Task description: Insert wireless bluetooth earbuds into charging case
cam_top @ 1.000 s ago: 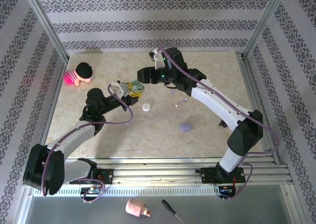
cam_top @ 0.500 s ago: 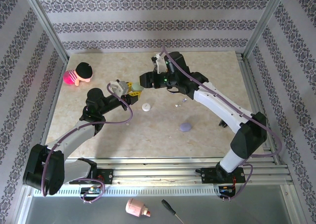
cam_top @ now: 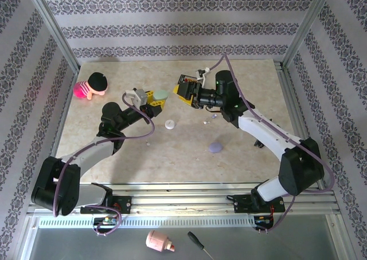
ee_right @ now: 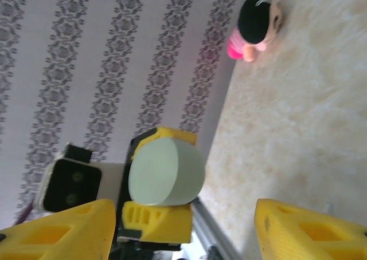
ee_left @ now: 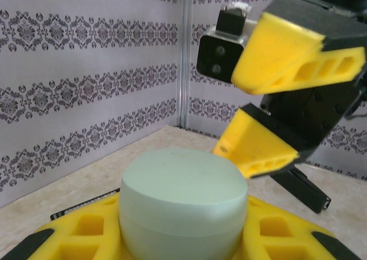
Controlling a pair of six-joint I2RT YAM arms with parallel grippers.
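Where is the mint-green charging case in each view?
Top external: mint-green charging case, centre-left, at the left arm's tip.
Left wrist: case, bottom centre, close up.
Right wrist: case, lower left, tilted.
Shared landmark: left gripper's yellow fingers clamping it.

Closed mint-green round plastic charging case (cam_top: 162, 94) held aloft at eleven o'clock of centre; tiny whitish plastic earbuds (cam_top: 205, 123) lie at three o'clock.
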